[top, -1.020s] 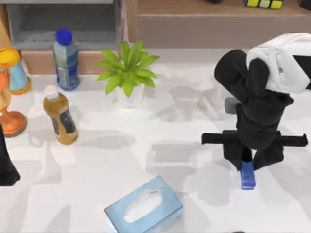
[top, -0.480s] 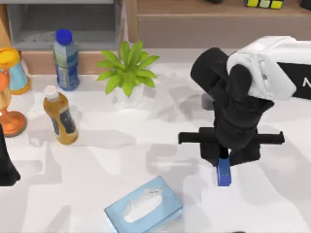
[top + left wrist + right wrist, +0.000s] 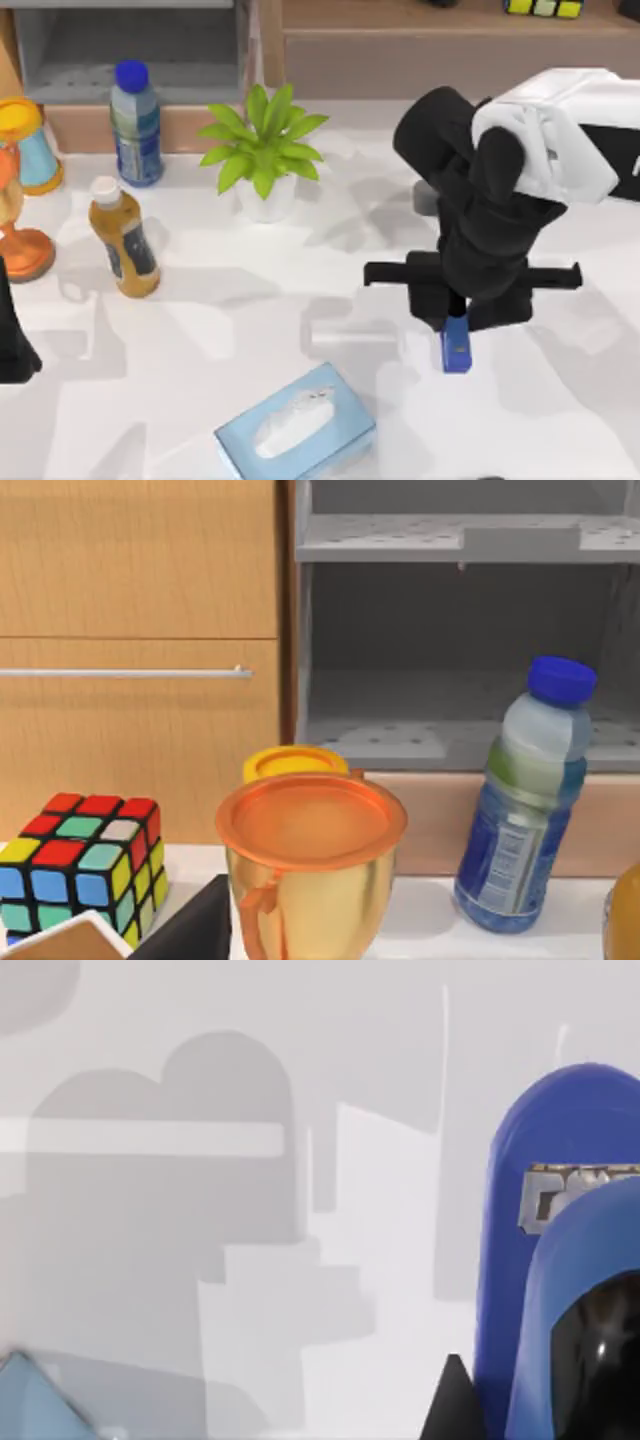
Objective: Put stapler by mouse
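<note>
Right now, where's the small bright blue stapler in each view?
Top view: the small bright blue stapler pokes out beneath the right gripper, right of centre, up and right of the pale blue tissue box.
Left wrist view: not in it.
Right wrist view: the stapler is large along one edge, over the white table.
Shared landmark: the tissue box, its corner in the right wrist view.

My right arm covers most of the stapler (image 3: 456, 350), so I see just its blue end.
</note>
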Available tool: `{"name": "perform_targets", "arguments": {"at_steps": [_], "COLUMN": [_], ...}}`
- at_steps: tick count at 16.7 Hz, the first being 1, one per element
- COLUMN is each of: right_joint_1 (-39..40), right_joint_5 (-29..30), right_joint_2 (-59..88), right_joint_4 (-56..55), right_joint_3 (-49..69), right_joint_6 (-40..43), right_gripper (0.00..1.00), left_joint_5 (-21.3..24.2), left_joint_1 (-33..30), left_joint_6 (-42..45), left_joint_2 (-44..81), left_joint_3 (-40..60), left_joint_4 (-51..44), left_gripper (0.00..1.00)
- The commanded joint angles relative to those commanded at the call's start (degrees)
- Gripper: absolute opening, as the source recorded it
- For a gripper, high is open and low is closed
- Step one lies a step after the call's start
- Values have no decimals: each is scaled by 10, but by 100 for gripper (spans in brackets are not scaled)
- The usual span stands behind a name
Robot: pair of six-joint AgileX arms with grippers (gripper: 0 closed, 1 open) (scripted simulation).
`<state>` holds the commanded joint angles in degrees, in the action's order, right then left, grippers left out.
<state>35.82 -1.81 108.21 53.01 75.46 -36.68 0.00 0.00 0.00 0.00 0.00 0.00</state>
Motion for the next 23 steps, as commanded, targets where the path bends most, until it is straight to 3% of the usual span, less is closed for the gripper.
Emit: {"name": "perform_targets", "arguments": {"at_steps": [23], "right_joint_1": [4], "right_joint_5": [0], "right_joint_2": [40], "right_joint_4": [-49], "right_joint_3": [-37], "right_joint_6": [-2], "right_gripper": [0], "left_joint_5": [0], "left_joint_1": [0], "left_joint_6": [0], "left_joint_2": [0], "left_joint_3": [0], "left_joint_4": [0], "left_gripper": [100]}}
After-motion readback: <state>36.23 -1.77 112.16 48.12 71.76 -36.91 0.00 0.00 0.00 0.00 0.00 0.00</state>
